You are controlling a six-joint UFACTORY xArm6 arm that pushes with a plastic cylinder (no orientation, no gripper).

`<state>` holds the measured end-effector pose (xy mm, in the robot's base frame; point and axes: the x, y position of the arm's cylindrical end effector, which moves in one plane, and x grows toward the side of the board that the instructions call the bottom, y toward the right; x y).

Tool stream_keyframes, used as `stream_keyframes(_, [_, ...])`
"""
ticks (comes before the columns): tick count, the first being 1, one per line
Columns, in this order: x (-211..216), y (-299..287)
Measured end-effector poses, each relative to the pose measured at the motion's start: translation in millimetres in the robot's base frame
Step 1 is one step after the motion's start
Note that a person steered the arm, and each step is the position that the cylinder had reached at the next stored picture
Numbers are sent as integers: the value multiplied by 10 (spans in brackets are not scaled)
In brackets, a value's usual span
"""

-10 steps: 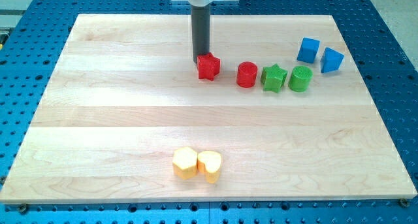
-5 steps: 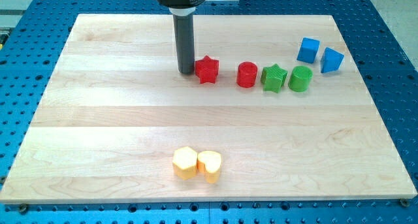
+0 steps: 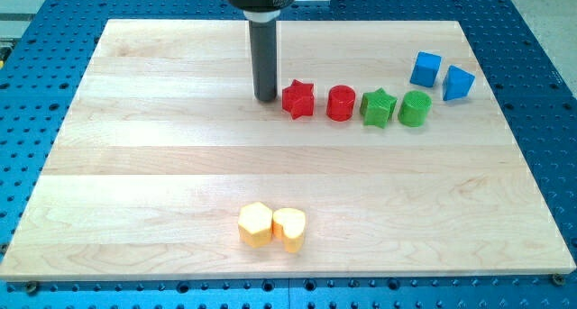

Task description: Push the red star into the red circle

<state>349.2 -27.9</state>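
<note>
The red star lies on the wooden board, right of the middle near the view's top. The red circle stands just to its right, with a narrow gap between them. My tip rests on the board just left of the red star, close to its left edge; touching or not cannot be told. The dark rod rises straight up from it to the mount at the view's top.
A green star and a green circle continue the row right of the red circle. Two blue blocks lie at the upper right. A yellow hexagon and a yellow heart touch near the bottom edge.
My tip went from behind the red star round to its left, then moved right. The red star has slid right and a little down, closer to the red circle.
</note>
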Motion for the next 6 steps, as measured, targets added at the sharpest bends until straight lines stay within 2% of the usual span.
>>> stream_keyframes(1, [-92,2])
stream_keyframes(3, [123,205])
stream_keyframes(6, [188,533])
